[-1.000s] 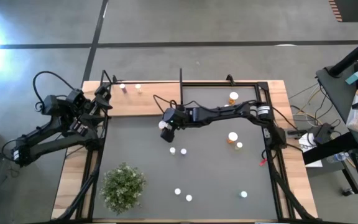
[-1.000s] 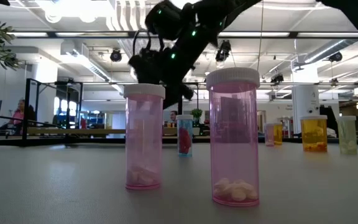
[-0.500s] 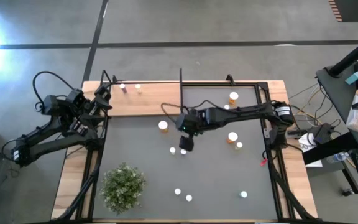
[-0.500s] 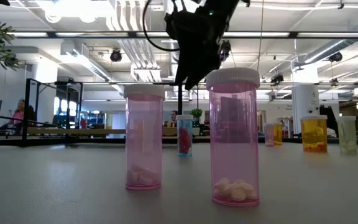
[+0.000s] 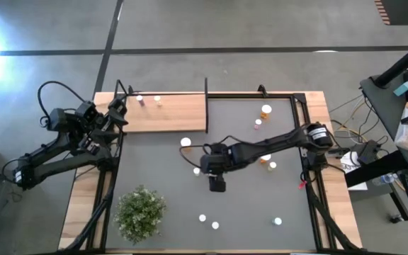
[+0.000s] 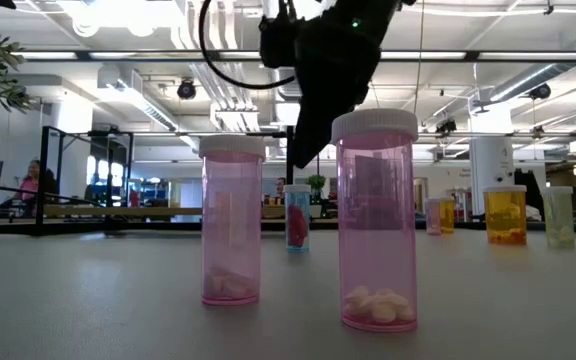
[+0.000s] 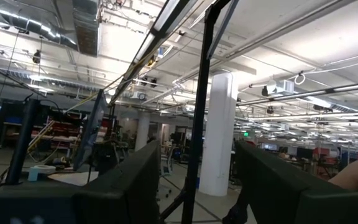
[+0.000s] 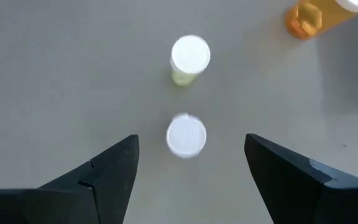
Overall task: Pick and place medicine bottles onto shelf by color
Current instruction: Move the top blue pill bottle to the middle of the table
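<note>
Your R gripper (image 8: 188, 171), fingers apart and empty, hangs mid-table over a white-capped bottle (image 8: 186, 135). L gripper (image 7: 194, 180), fingers apart, waits by the shelf (image 5: 176, 113), w/ two small bottles (image 5: 148, 100) on it.

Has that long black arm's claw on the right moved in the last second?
Yes. In the high view the right gripper has swung away from the shelf, toward the table's near edge, and now hangs open over the dark tabletop.

The right tool (image 5: 218, 185) has left the shelf (image 5: 168, 113) edge for mid-worktop, leaving an orange bottle (image 5: 185, 142) beside that edge.
</note>
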Available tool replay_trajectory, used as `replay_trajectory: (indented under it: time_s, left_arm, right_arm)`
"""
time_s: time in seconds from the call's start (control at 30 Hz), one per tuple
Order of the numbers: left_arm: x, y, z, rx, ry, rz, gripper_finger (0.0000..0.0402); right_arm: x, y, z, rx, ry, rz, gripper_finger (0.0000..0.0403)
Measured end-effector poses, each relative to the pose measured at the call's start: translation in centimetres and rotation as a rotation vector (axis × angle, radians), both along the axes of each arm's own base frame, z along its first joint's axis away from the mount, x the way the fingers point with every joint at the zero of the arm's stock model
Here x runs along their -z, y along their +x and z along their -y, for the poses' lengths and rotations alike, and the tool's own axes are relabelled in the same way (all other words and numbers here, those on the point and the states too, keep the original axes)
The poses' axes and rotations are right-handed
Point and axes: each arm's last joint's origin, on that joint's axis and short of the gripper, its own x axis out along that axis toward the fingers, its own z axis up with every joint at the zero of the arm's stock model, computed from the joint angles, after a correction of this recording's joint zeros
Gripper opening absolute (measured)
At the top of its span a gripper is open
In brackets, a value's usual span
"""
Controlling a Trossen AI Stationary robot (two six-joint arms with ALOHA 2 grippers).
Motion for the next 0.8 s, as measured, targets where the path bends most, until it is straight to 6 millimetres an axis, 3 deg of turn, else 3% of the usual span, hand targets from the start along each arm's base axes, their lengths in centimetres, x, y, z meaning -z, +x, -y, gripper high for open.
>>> replay_trajectory:
  time_s: [0.47, 0.8]
  left_arm:
    - [0.0, -0.2, 0.1, 0.0, 0.004, 0.006, 0.0193]
    - [-0.1, -0.2, 0.1, 0.001, 0.006, 0.009, 0.0193]
  right_arm:
    - [3.7, 1.2, -0.2, -0.006, -0.012, -0.06, 0.0277]
    - [3.8, 1.3, -0.2, -0.004, -0.011, -0.059, 0.0209]
